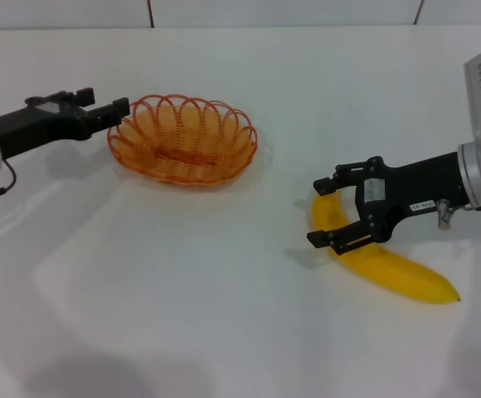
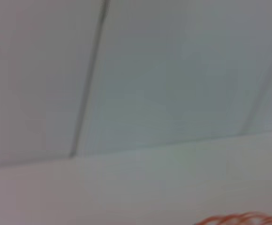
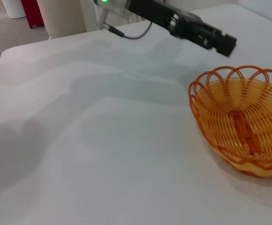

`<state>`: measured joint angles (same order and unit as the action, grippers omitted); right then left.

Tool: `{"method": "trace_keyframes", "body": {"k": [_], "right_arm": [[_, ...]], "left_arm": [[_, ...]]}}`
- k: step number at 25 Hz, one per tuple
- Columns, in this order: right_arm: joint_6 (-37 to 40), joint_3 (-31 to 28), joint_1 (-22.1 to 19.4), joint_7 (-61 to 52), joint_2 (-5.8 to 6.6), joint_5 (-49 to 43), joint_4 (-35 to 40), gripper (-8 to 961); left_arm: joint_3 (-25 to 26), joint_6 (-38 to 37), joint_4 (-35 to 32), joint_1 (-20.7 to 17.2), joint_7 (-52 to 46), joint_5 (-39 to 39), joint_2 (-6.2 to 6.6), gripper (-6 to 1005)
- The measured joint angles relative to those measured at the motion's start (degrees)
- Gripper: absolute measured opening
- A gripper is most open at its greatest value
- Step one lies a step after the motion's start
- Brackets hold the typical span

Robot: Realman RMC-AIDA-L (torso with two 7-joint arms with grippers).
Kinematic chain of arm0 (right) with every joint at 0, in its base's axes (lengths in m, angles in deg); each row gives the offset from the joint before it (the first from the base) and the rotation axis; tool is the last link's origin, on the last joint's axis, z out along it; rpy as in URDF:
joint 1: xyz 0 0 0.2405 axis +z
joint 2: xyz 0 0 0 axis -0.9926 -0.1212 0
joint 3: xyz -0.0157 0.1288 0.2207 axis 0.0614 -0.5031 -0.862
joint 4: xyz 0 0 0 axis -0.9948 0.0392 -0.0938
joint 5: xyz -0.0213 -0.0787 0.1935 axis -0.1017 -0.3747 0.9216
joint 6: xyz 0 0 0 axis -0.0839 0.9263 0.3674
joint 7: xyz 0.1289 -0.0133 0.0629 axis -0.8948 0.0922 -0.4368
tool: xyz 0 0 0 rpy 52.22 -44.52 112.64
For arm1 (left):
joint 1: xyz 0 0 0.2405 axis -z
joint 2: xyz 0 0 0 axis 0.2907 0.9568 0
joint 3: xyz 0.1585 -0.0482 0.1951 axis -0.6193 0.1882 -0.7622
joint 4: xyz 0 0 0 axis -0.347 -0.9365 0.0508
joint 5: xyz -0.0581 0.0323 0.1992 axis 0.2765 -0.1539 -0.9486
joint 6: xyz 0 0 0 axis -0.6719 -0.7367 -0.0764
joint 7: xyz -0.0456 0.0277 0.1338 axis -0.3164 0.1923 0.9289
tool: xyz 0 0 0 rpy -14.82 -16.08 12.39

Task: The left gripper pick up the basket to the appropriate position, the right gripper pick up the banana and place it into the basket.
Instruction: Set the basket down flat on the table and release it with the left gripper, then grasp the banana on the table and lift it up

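Note:
The orange wire basket (image 1: 184, 141) stands on the white table left of centre, and nothing lies in it. My left gripper (image 1: 121, 109) reaches in from the left, its tip right at the basket's left rim; the right wrist view shows the left gripper (image 3: 226, 43) just above and behind the basket (image 3: 241, 119). A bit of the basket's rim (image 2: 241, 219) shows in the left wrist view. The yellow banana (image 1: 398, 274) lies on the table at the right. My right gripper (image 1: 327, 212) is open, and its jaws straddle the banana's upper end.
The white table (image 1: 224, 315) stretches between the basket and the banana. A wall with panel seams (image 1: 150, 12) rises behind it. The right wrist view shows the table's far edge (image 3: 0, 54) and a red and a white object (image 3: 30, 11) on the floor beyond.

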<state>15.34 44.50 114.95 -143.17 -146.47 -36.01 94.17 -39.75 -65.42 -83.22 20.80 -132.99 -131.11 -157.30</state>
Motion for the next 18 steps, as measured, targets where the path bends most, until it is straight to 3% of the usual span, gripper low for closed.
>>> {"method": "trace_keyframes", "body": {"k": [7, 18], "right_arm": [[0.30, -0.51, -0.01, -0.05, -0.13, 0.41, 0.35, 894], [-0.18, -0.59, -0.01, -0.31, -0.44, 1.71, 1.10, 890]], "left_arm": [[0.01, -13.34, -5.76, -5.43, 5.54, 2.14, 0.20, 738], [-1.75, -19.40, -11.68, -12.39, 14.25, -1.94, 0.52, 733]]}}
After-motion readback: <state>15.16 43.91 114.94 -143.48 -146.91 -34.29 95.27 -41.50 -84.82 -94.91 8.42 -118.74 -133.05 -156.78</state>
